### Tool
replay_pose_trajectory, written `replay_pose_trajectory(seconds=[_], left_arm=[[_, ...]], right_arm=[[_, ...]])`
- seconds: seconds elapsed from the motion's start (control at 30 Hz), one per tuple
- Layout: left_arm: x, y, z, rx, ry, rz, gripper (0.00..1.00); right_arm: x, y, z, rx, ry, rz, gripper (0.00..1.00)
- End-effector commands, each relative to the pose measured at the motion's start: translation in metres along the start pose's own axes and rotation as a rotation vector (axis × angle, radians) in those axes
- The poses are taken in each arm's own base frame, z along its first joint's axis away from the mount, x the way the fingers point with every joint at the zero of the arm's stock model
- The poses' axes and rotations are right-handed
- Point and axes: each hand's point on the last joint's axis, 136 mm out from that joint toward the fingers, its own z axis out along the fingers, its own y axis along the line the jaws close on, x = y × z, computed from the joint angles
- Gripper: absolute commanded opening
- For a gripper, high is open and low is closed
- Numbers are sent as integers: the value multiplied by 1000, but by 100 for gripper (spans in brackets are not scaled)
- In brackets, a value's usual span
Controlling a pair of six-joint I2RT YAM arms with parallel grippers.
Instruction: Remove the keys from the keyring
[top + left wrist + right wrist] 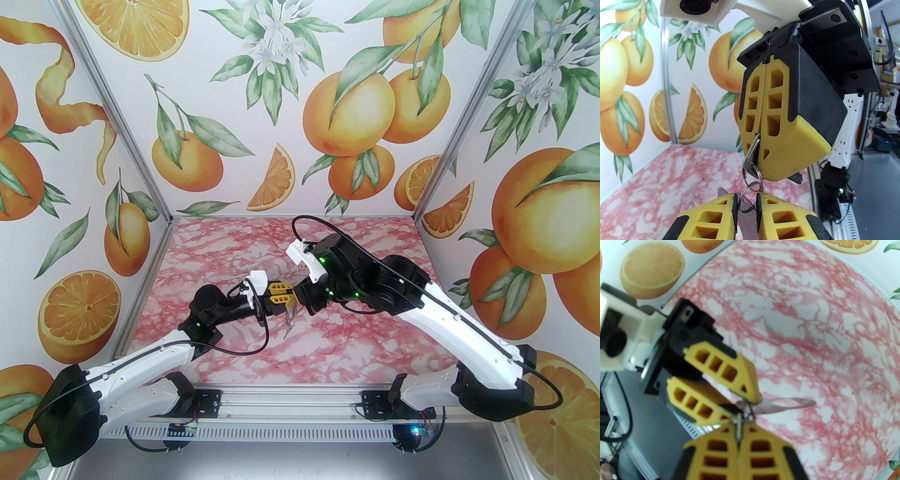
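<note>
Clamps the keyring (752, 148) tight in the right hand (757, 168), above the pink surface (375, 337).
Brackets the dangling keys (787, 403) with the narrow left hand (746, 197) – pinched or not, impossible to tell.

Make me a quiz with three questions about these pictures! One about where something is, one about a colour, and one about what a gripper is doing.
1. Where are the keys?
A) inside a box
B) dangling in the air where the left gripper and right gripper meet
C) on top of an arm

2. What colour are the right gripper's fingers?
A) blue
B) yellow with black
C) green

3. What is the right gripper doing?
A) standing wide open
B) shut on nothing
C) shut on the keyring

Answers: 1 B, they hang from small rings by the fingertips. 2 B, the left wrist view shows them yellow with black edges. 3 C, a grey metal strip sits pinched between its closed fingers.
</note>
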Motion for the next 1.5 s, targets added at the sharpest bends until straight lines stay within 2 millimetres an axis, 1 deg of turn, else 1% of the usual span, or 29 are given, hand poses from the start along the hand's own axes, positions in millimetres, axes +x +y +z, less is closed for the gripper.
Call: replay_pose_trajectory(seconds=[0.0,0.07,0.3,0.37,0.57,0.7,0.77,0.83,0.9,0.93,1.0,1.2,1.37,1.47], left_arm=[[-18,-5,4,45,-44,18,15],[-16,-3,5,39,-37,13,15],[-18,1,6,15,-43,19,12],[-18,3,6,7,-44,18,16],[-21,6,10,10,-66,20,18],[-21,5,11,16,-70,25,18],[-21,1,12,45,-71,33,15],[-20,2,10,35,-69,37,14],[-19,2,9,28,-68,47,10],[-19,2,8,22,-62,49,10],[-17,3,8,15,-36,53,7],[-20,2,4,-1,39,70,0],[-21,4,1,-35,172,72,0],[-23,1,1,-37,260,80,0]], right_arm=[[-12,2,-10,-19,-68,-25,0],[-12,2,-11,-19,-71,-27,0],[-10,1,-11,-29,-78,-34,0],[-10,3,-12,-41,-84,-36,0],[-8,4,-9,-54,-77,-36,0],[-10,5,-11,-58,-87,-40,0],[-10,5,-13,-58,-93,-41,0],[-10,4,-14,-55,-100,-42,0],[-12,3,-18,-53,-113,-46,0],[-9,2,-16,-48,-110,-47,0],[-6,0,-15,-48,-112,-48,0],[-3,-6,-18,-49,-157,-54,0],[7,-9,-18,-92,-206,-80,0],[14,-5,-16,-141,-244,-122,0]])
